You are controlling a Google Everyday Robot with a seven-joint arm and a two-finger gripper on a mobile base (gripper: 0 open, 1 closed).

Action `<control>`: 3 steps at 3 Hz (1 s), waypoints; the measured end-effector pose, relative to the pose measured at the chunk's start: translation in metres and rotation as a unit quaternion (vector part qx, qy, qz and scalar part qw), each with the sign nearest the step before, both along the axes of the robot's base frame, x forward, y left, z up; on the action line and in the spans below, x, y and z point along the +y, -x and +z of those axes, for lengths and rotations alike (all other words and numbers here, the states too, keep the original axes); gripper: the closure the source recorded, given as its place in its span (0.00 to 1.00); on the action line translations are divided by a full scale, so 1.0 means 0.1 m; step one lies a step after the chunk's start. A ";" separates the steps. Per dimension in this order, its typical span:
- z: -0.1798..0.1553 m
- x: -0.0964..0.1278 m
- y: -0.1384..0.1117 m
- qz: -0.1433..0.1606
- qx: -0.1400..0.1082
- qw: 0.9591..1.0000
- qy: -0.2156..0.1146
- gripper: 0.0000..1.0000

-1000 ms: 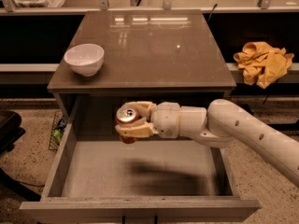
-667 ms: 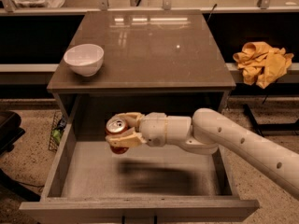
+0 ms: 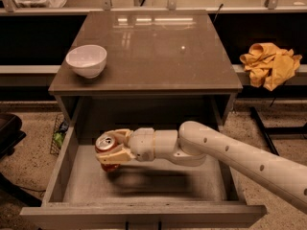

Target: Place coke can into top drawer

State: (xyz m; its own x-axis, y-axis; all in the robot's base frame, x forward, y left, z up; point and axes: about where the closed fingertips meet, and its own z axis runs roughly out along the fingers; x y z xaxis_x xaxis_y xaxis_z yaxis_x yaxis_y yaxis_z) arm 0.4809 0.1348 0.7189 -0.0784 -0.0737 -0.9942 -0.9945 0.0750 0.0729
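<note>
Speckled flooring surrounds a brown cabinet top (image 3: 153,51), where we see a white bowl (image 3: 87,60) near the left edge and a yellow cloth (image 3: 269,63) off to the right. Below, the top drawer (image 3: 61,169) stands pulled open. Our gripper (image 3: 111,147), clamped around the coke can (image 3: 104,142), has shifted left and lower than before, and the can is now low inside the drawer, left of centre.

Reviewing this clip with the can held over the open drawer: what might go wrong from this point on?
1. The coke can sits tilted in the gripper, low inside the top drawer. If let go like this, it may tip over and roll.
2. The can is close to one side wall of the drawer, so reaching further sideways might knock it against that wall.
</note>
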 end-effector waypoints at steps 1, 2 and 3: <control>-0.20 0.05 0.10 -0.004 0.015 1.000 0.012 1.00; -0.19 0.07 0.11 -0.002 0.014 1.000 0.012 0.82; -0.19 0.09 0.12 0.000 0.014 1.000 0.011 0.59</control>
